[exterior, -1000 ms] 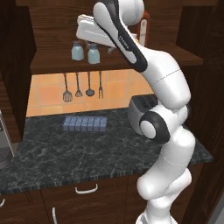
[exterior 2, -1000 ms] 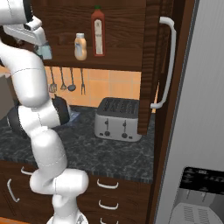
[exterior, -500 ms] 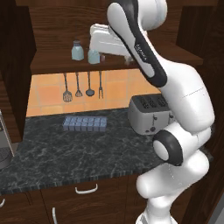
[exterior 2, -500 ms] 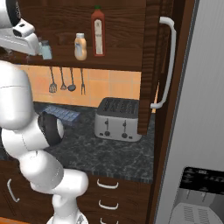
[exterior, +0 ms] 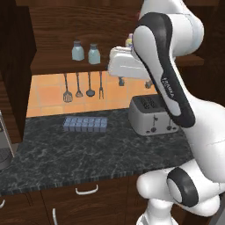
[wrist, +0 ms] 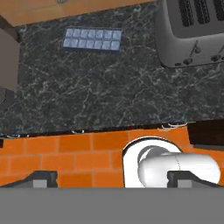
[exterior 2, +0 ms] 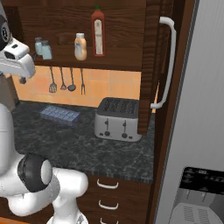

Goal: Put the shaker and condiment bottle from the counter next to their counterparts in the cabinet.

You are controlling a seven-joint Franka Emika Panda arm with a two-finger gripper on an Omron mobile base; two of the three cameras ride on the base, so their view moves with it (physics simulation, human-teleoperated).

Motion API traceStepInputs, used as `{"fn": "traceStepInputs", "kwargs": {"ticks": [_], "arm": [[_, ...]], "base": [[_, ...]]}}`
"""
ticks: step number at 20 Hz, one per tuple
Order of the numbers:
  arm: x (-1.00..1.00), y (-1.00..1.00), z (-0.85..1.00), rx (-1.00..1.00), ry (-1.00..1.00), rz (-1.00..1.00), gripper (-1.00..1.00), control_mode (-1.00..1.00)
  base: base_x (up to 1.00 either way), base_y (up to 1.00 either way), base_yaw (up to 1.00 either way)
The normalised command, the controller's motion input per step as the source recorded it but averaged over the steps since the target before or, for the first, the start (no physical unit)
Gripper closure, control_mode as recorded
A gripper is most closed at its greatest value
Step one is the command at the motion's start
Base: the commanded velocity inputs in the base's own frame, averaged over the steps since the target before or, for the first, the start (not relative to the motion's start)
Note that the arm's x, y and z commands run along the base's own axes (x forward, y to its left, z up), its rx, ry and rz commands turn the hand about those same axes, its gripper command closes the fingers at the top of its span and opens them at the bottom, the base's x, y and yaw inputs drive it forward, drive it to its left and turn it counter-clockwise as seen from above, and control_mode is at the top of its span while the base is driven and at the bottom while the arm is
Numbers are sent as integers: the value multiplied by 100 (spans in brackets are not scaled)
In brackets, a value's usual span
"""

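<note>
Dark brown wood frames it all: the wall cabinet with its plank shelf, and at the left of that shelf two small pale blue-grey shakers with grey caps stand side by side, one just beside the other, both upright. In the right base view the same pair sits at the shelf's far left. Along from them on the shelf there's the squat orange-peach condiment bottle with a white cap, upright, and right next to it the tall dark-red sauce bottle with a green cap. So both task things are up on the shelf beside their partners.

Below the shelf, four dark utensils hang against the orange tiled wall. Down on the black-green marbled counter lies a pale blue ice-cube tray, and to the right of it a silver four-slot toaster.

Now the gripper: the white hand hangs in front of the shelf edge, over the counter, pointing down. The hand view looks straight down on tray and toaster, its two dark finger tips set far apart at the bottom corners — jaws wide, holding nothing.
</note>
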Motion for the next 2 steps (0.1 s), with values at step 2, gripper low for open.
{"fn": "traceStepInputs", "kwargs": {"ticks": [2], "arm": [[-100,-1,-47,0,0,1,-100,-100]], "base": [[0,0,0]]}}
